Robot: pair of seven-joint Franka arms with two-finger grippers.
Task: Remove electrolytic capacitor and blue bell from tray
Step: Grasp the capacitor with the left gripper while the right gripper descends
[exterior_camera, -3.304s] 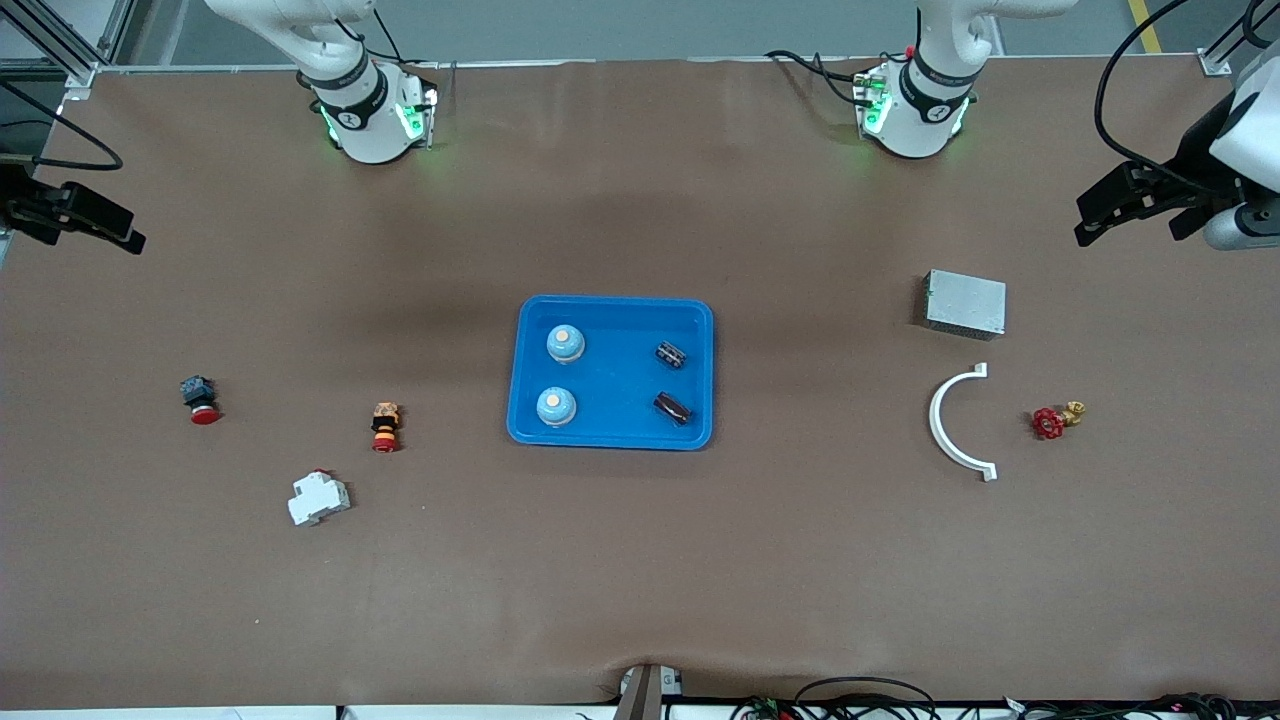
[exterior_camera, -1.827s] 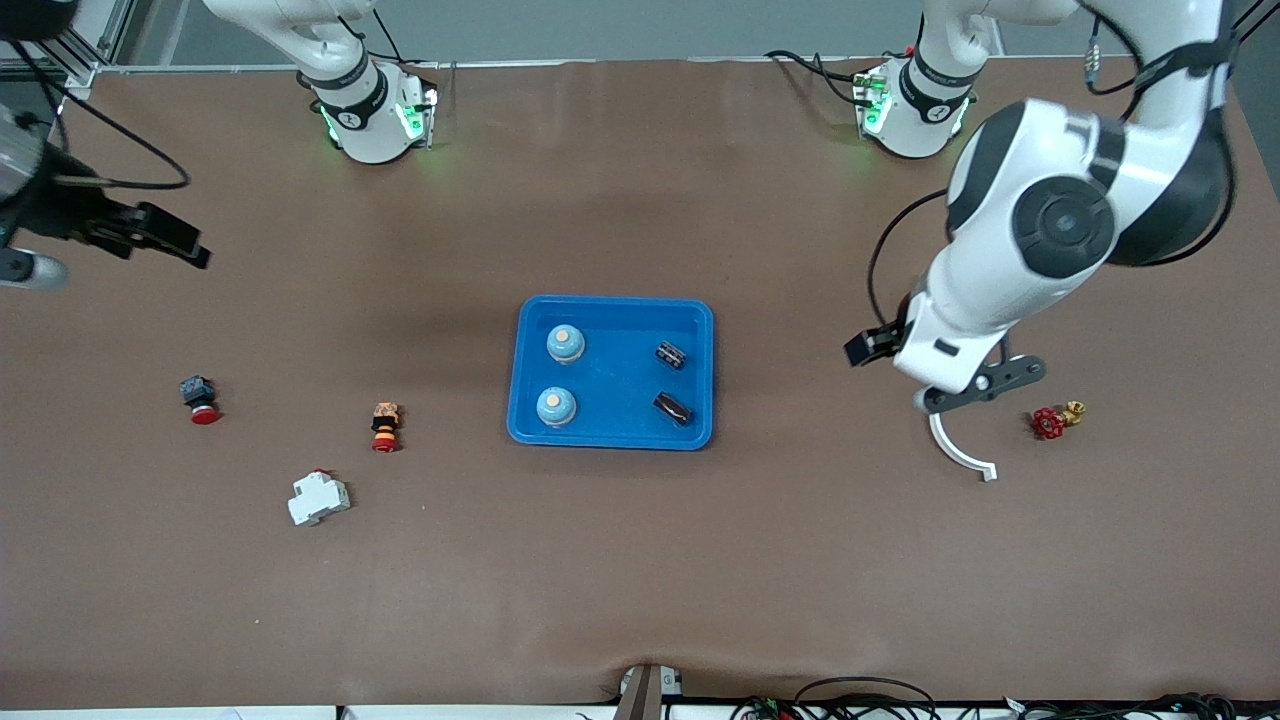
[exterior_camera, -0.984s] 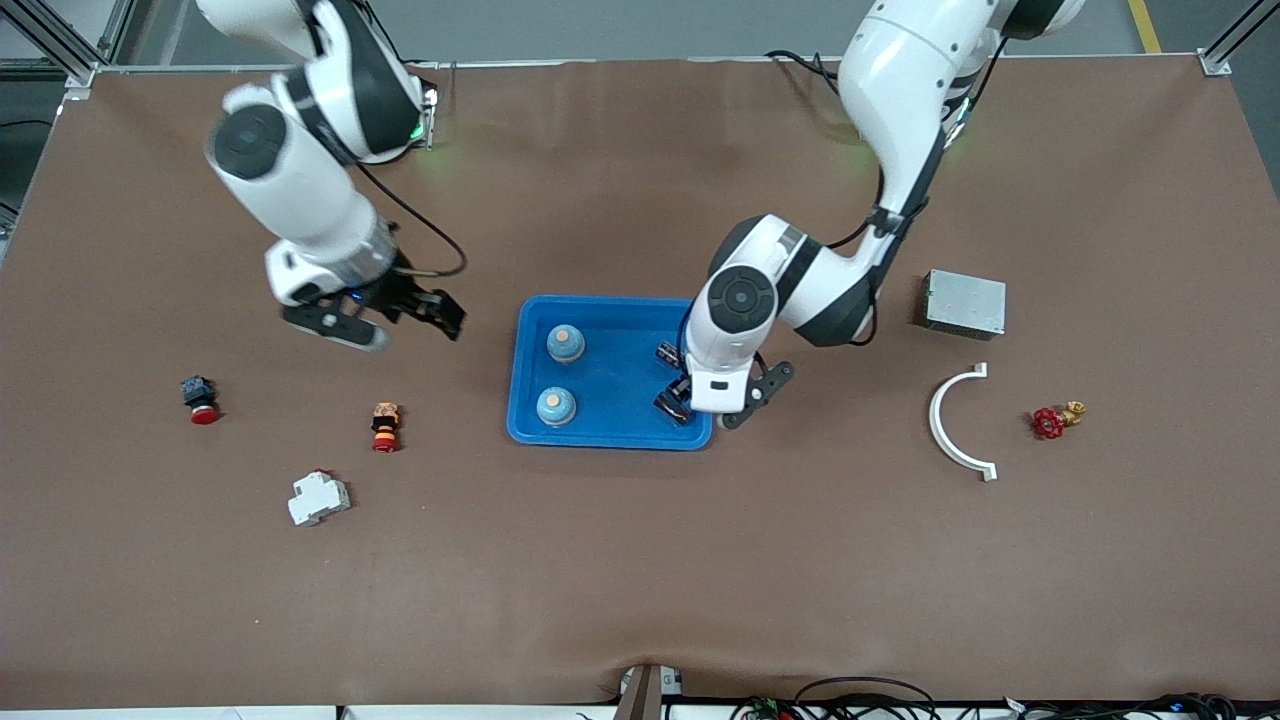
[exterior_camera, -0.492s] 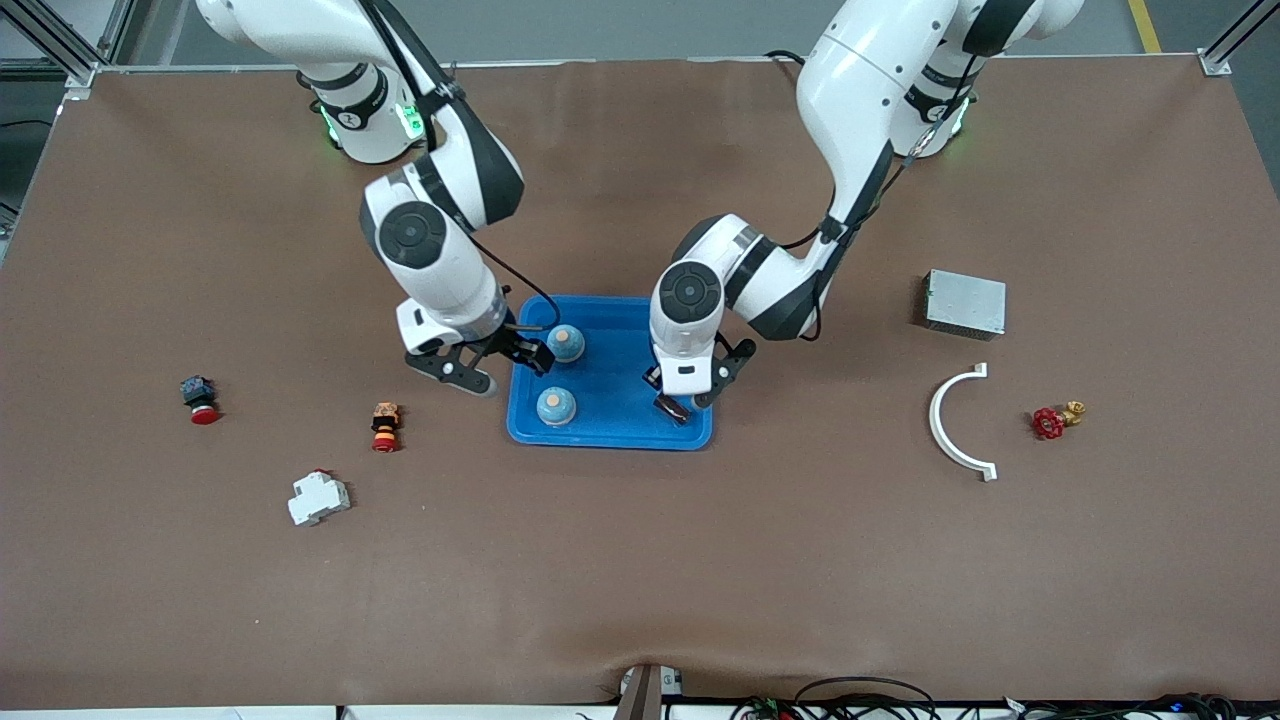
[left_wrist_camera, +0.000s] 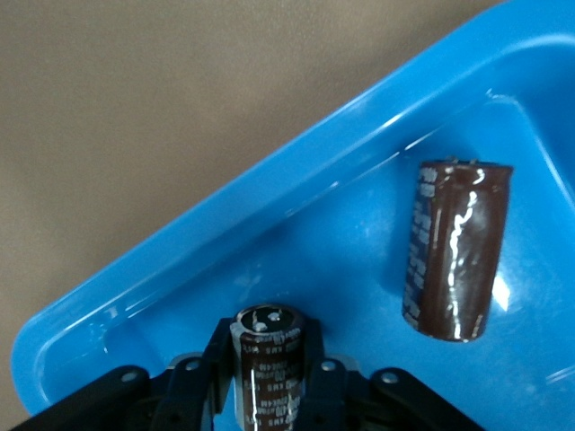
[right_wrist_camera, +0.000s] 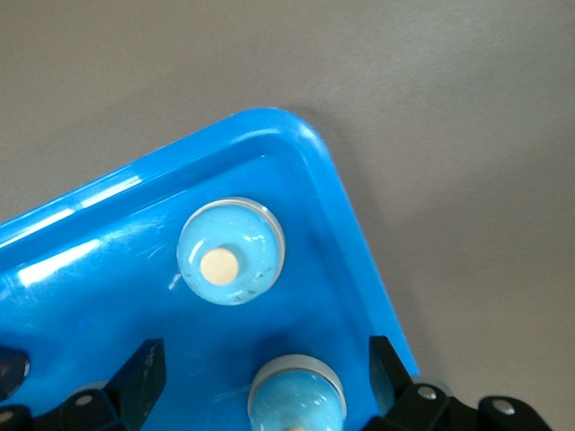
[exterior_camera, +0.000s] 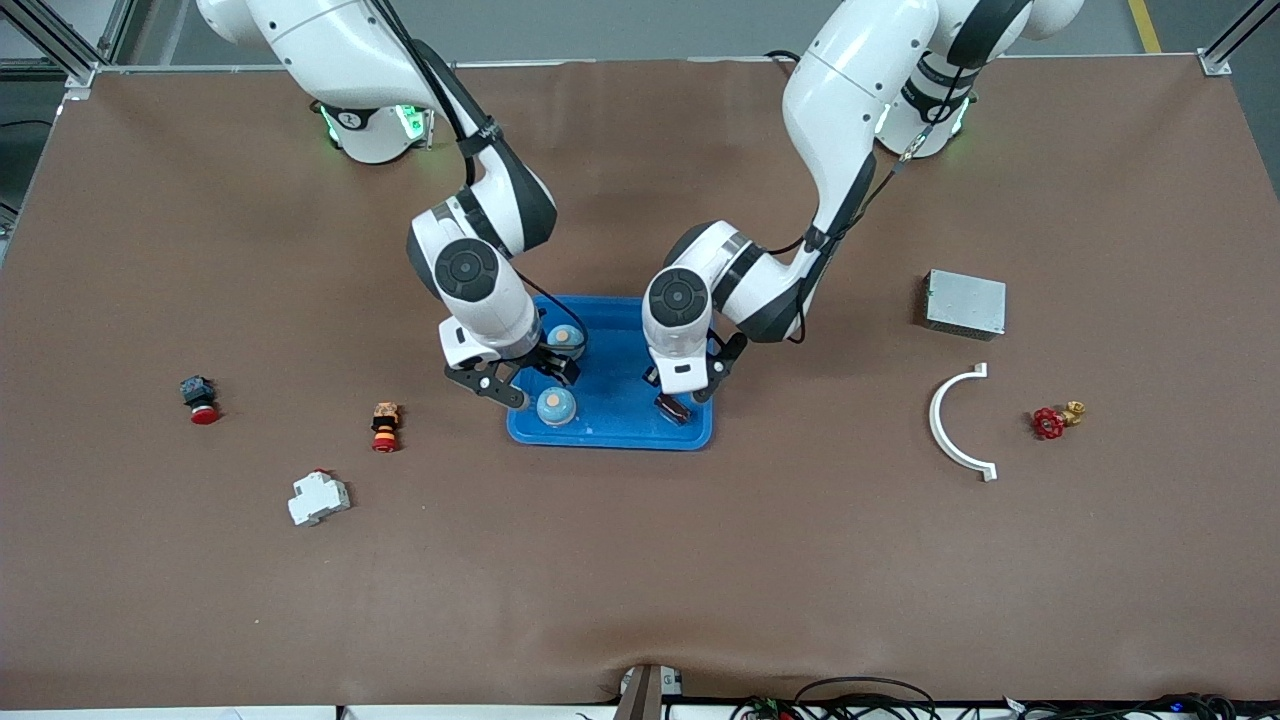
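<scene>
Left hand is closing on a capacitor in the blue tray; right hand spread wide above a bell.

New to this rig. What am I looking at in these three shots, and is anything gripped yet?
Two Franka arms work at a brown table. The overhead shot faces them; the other two come from wrist cameras. In the blue tray lie two bells and two capacitors. The left gripper is closing on one capacitor; the other capacitor lies beside it. The right gripper is open, hovering above a bell, with the second bell close by. Scattered parts stay untouched: red buttons, white breaker, grey box, white arc, red valve.
</scene>
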